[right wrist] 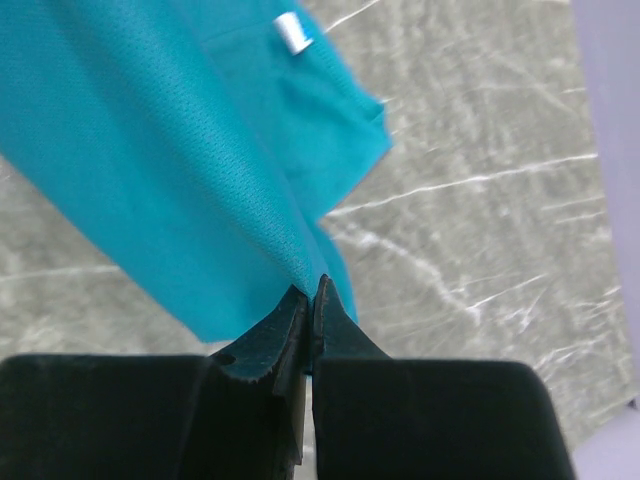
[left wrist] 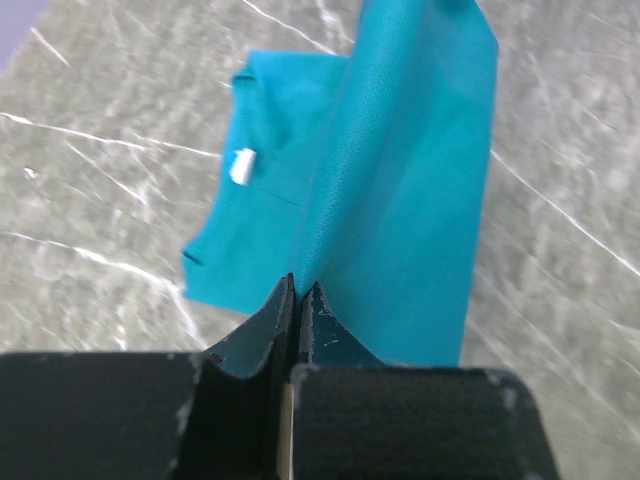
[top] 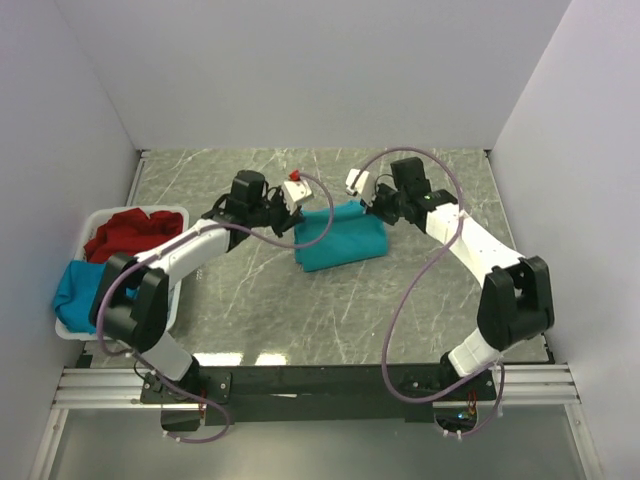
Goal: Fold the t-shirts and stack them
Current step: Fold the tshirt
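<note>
As left pincer (left wrist: pixel 298 292) and right pincer (right wrist: pixel 310 290) each clamp a teal shirt (top: pixel 342 242) edge, cloth hangs mid-worktop (top: pixel 300 320), lower part resting on it. Fold judged in hand: keep both ends level, cloth taut, lay edge over evenly so corners meet, release together.

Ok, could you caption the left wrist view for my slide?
Left jaws shut on an edge of the teal t-shirt, the rest lying over the grey marbled table.
</note>
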Robot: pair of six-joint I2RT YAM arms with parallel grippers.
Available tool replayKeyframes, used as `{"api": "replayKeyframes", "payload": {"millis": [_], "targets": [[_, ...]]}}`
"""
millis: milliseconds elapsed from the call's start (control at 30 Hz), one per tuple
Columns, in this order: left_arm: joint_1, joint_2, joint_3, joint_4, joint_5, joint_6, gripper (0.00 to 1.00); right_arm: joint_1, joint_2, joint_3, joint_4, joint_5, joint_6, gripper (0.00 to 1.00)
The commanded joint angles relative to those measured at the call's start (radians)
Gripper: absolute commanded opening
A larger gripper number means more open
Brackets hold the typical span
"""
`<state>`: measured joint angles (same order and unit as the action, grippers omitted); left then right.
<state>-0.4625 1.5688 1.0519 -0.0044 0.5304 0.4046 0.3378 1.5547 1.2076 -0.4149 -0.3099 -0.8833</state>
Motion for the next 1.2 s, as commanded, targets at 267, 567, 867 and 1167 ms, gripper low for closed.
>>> {"api": "replayKeyframes", "payload": {"millis": [267, 567, 867, 1167], "targets": [[0.002, -0.033, 0.067, -0.017, 0.132, 0.000, 0.00, -0.005, -0.086, -0.009, -0.007, 0.009, 0.006, 0.00], [-0.168, -0.274, -0.226, -0.003, 0.120, -0.067, 0.00, -0.005, -0.401, -0.316, -0.048, -0.066, -0.049, 0.00], [-0.254, -0.343, -0.336, 0.060, 0.085, -0.141, 0.00, -0.003, -0.561, -0.522, -0.114, -0.092, -0.158, 0.00], [-0.246, -0.277, -0.239, 0.012, 0.008, -0.050, 0.00, -0.003, -0.412, -0.376, -0.071, -0.051, -0.120, 0.00]]}}
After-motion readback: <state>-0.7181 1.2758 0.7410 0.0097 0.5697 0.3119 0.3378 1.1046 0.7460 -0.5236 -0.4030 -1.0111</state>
